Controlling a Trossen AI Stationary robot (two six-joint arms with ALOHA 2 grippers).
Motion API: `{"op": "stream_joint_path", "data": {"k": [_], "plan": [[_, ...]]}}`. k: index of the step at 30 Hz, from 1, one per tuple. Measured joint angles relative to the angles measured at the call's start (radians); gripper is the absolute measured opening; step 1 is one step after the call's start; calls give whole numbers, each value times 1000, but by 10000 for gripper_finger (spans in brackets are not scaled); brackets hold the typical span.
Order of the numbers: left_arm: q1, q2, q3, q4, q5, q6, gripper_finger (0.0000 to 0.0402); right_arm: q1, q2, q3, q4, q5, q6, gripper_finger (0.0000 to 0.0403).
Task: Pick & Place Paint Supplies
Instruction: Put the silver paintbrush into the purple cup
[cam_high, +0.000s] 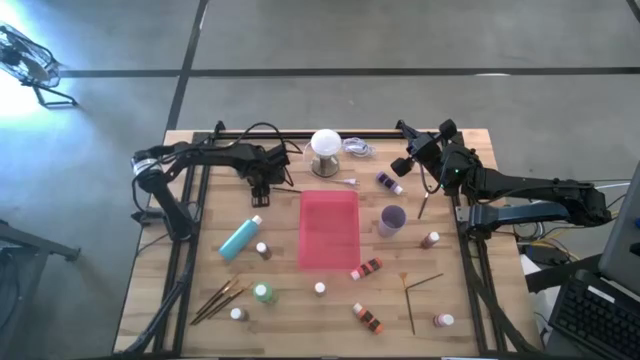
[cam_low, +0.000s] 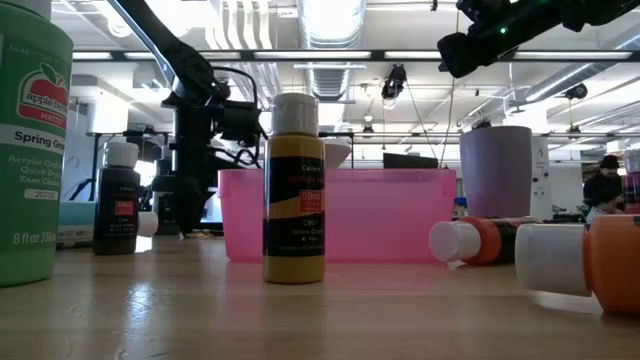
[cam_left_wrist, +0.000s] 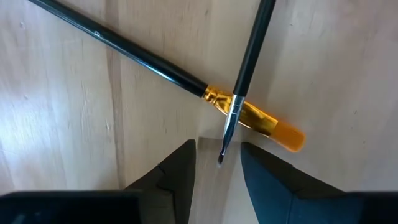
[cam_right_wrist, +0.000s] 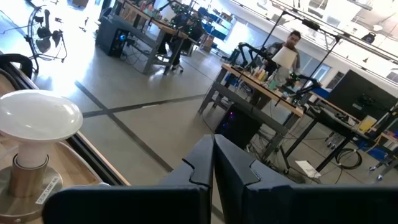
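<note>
Two thin dark-handled brushes lie crossed on the wooden table: one with a gold ferrule and orange bristles (cam_left_wrist: 252, 117), and over it a finer one with a silver ferrule (cam_left_wrist: 247, 59). My left gripper (cam_left_wrist: 219, 174) (cam_high: 262, 186) points down just above them, open, with the fine brush's tip between its fingers and touching neither. My right gripper (cam_right_wrist: 213, 158) (cam_high: 400, 166) hangs shut and empty, high over the table's far right. Small white-capped paint bottles, such as a purple one (cam_high: 388, 182) and a green one (cam_high: 263, 293), and a teal bottle (cam_high: 240, 238) are scattered over the table.
A pink tray (cam_high: 329, 228) lies in the middle of the table, a lavender cup (cam_high: 391, 219) to its right and a white ball-topped stand (cam_high: 325, 150) behind it. More brushes lie at the near left (cam_high: 222, 297) and near right (cam_high: 415, 290).
</note>
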Motion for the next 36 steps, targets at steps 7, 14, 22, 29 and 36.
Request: {"op": "stream_joint_path", "data": {"k": [7, 14, 22, 29, 36], "plan": [[0, 0, 0, 3, 5, 7, 86, 0, 0, 0, 0, 0, -4, 8], [-1, 1, 0, 20, 4, 7, 17, 0, 0, 0, 0, 0, -4, 8], [-1, 0, 8, 3, -55, 14, 9, 0, 0, 0, 0, 0, -10, 8], [-3, -7, 101, -151, -98, -3, 5, 0, 0, 0, 0, 0, -11, 8], [-16, -9, 263, -302, -58, -59, 6, 0, 0, 0, -1, -6, -9, 8]]}}
